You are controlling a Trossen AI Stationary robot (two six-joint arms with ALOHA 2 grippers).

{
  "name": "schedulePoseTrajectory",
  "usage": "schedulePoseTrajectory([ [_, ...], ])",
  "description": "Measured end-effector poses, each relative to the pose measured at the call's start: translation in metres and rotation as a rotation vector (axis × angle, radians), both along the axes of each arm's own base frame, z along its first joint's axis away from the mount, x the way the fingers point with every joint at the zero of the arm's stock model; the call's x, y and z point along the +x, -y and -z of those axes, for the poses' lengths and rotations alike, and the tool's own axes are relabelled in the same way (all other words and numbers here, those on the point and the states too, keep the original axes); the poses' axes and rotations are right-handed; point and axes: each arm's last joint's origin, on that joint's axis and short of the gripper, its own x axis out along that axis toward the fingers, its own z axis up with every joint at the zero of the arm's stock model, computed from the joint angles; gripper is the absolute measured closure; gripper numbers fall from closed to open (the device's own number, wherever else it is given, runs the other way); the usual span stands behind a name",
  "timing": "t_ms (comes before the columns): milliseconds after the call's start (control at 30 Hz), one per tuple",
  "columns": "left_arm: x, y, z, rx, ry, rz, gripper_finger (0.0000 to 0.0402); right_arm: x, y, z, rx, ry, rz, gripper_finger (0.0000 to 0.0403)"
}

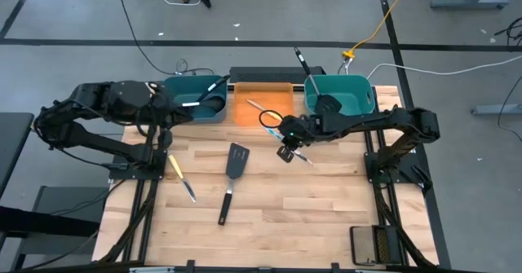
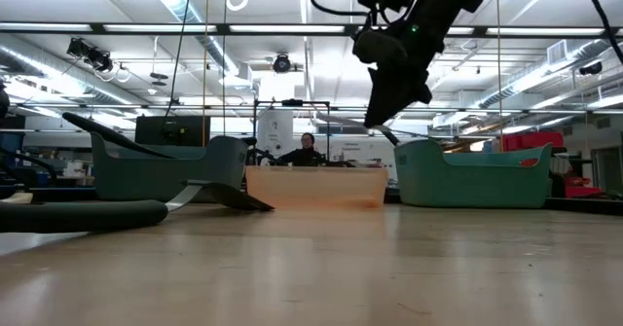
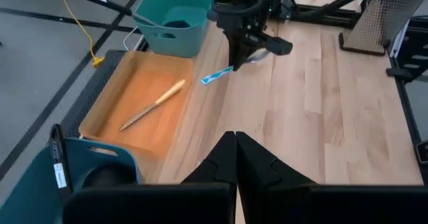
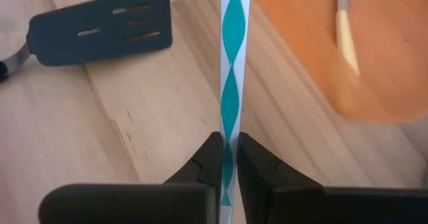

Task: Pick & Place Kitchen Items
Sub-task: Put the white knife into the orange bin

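Two dark, matte black arms of chunky jointed segments, left arm [image 1: 90,114] and right arm [image 1: 383,126]. Black cable looped beside the right wrist, a small green light glowing there. Left gripper [image 3: 235,158] with two black wedge-shaped fingers; right gripper [image 4: 229,158] likewise, black fingers tapering from a broad black base.

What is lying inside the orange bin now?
One knife with a pale yellow handle lies slantwise on the floor of the orange bin. Nothing else shows inside, though the bin's near corner is partly covered by the teal bin in the left wrist view.
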Motion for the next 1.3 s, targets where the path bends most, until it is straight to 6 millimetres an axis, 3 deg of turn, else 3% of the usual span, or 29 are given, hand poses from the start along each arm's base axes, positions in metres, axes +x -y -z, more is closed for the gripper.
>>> schedulePoseTrajectory([
  [367,-0.047,-0.001,-0.013,0.013,0.163,-0.054,0.0401,0.000,0.000,-0.006,-0.025,0.027,-0.018,0.0371],
  [500,-0.057,-0.001,-0.015,0.015,0.197,-0.067,0.0401,0.003,0.003,-0.016,-0.042,0.045,-0.025,0.0371],
  [733,-0.072,-0.001,-0.017,0.028,0.235,-0.081,0.0401,0.010,0.016,-0.054,-0.087,0.102,-0.002,0.0371],
  [1133,-0.074,-0.001,-0.017,0.037,0.238,-0.076,0.0401,0.009,0.043,-0.127,-0.165,0.230,0.018,0.0371],
  [1300,-0.074,-0.001,-0.017,0.037,0.238,-0.075,0.0401,0.007,0.052,-0.147,-0.225,0.267,-0.052,0.0371],
])
